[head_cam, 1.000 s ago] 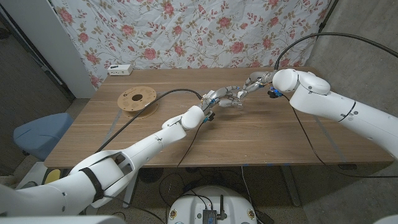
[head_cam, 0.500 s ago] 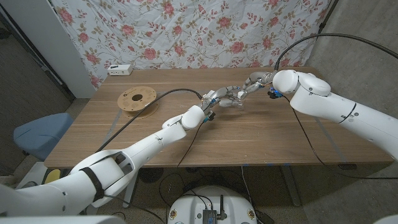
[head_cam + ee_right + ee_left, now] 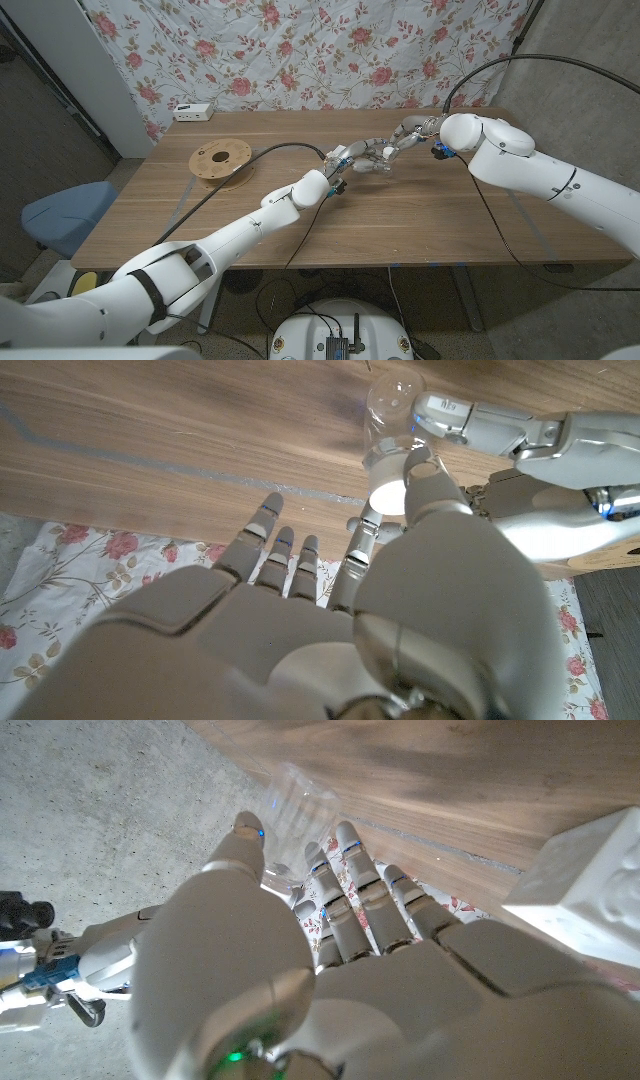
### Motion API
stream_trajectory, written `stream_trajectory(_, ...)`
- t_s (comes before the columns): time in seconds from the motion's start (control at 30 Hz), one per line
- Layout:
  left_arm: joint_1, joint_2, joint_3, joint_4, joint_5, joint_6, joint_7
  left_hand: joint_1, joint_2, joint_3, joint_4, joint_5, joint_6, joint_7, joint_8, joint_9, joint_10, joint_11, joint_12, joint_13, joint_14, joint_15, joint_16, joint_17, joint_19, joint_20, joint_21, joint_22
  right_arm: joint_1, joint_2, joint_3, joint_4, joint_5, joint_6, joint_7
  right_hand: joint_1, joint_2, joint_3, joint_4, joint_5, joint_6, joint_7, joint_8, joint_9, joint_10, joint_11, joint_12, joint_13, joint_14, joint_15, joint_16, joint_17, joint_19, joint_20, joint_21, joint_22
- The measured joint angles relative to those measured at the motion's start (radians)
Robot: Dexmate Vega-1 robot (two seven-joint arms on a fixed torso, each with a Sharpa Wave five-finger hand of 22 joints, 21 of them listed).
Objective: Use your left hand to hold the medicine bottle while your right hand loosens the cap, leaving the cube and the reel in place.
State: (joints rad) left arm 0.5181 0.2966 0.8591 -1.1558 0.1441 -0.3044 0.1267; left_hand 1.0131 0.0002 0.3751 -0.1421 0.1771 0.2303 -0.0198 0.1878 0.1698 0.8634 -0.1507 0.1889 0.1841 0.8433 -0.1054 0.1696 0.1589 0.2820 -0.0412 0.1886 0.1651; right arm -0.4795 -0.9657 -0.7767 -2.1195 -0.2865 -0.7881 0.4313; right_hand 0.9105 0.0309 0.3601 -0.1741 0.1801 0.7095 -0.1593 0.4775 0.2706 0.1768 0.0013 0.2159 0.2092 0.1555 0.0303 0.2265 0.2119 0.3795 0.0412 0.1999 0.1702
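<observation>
The clear medicine bottle (image 3: 373, 165) is held up above the counter's (image 3: 420, 220) far middle. The left hand (image 3: 352, 157) grips its body. The right hand (image 3: 403, 138) pinches the white cap (image 3: 389, 492), other fingers spread. The wooden reel (image 3: 221, 159) lies far left, well apart.

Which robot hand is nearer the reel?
Left. The left robot hand is at the bottle, on the side of the reel; the right robot hand is beyond the bottle.
</observation>
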Motion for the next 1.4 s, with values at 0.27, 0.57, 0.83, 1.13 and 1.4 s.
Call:
stream_trajectory(0.27, 0.006, 0.004, -0.001, -0.009, -0.001, 0.004, -0.002, 0.000, 0.000, 0.000, 0.000, 0.000, 0.000, 0.000, 0.000, 0.000, 0.000, 0.000, 0.000, 0.000, 0.006, -0.002, 0.000, 0.000, 0.000, 0.000, 0.000, 0.000, -0.005, -0.004, 0.007, -0.003, 0.016, -0.001, 0.000, 0.047, 0.031, 0.029, -0.001, 0.006, -0.004, -0.004, -0.001, -0.005, -0.007, -0.018, -0.007, 0.000, -0.010, -0.009, 0.000, 0.000, 0.005, -0.005, 0.000, 0.000)
stream_trajectory(0.57, 0.008, 0.005, -0.002, -0.012, -0.002, 0.006, -0.004, -0.011, -0.003, 0.004, 0.004, 0.000, 0.000, 0.000, 0.000, 0.000, 0.000, 0.000, -0.001, -0.001, 0.007, -0.001, 0.000, 0.000, 0.000, 0.000, 0.000, 0.000, -0.011, -0.007, 0.021, -0.005, 0.045, -0.001, -0.001, 0.082, 0.057, 0.044, -0.008, 0.013, -0.011, -0.011, 0.001, -0.005, -0.012, -0.034, -0.007, 0.000, -0.009, -0.020, 0.000, 0.000, 0.001, -0.009, 0.000, 0.000)
stream_trajectory(0.83, 0.008, 0.003, -0.002, -0.007, -0.002, 0.006, -0.004, -0.012, -0.004, 0.008, 0.000, -0.001, 0.000, 0.000, 0.000, 0.000, -0.002, -0.002, -0.004, -0.001, 0.007, 0.000, 0.000, 0.000, 0.000, 0.000, 0.000, 0.000, -0.014, -0.009, 0.025, -0.005, 0.075, 0.016, -0.013, 0.108, 0.060, 0.053, -0.011, 0.013, -0.015, -0.015, 0.001, -0.005, -0.011, -0.046, -0.007, 0.000, -0.009, -0.020, 0.000, 0.000, -0.004, -0.014, 0.000, 0.000)
stream_trajectory(1.13, 0.008, 0.002, -0.002, -0.006, -0.002, 0.004, -0.003, -0.013, -0.005, 0.008, 0.000, -0.001, 0.000, 0.000, 0.000, 0.000, -0.002, -0.002, 0.000, 0.000, 0.007, 0.000, 0.000, 0.000, 0.000, 0.000, 0.000, 0.000, -0.022, -0.010, 0.043, 0.010, 0.098, 0.037, -0.028, 0.131, 0.063, 0.061, -0.011, 0.013, -0.015, -0.015, 0.009, -0.009, 0.002, -0.070, -0.007, 0.000, -0.008, -0.033, 0.000, -0.003, 0.002, -0.020, 0.000, 0.000)
stream_trajectory(1.4, 0.008, 0.001, -0.002, -0.004, -0.003, 0.004, -0.002, -0.013, -0.005, 0.008, 0.000, -0.001, 0.000, 0.000, 0.000, 0.000, -0.002, -0.002, 0.000, 0.000, 0.007, 0.000, 0.000, 0.000, 0.000, 0.000, 0.000, 0.000, -0.030, -0.013, 0.053, 0.015, 0.119, 0.053, -0.041, 0.164, 0.075, 0.068, -0.009, 0.021, -0.015, -0.015, 0.012, -0.012, 0.002, -0.080, -0.007, 0.000, -0.002, -0.038, 0.000, -0.003, -0.002, -0.024, 0.000, 0.000)
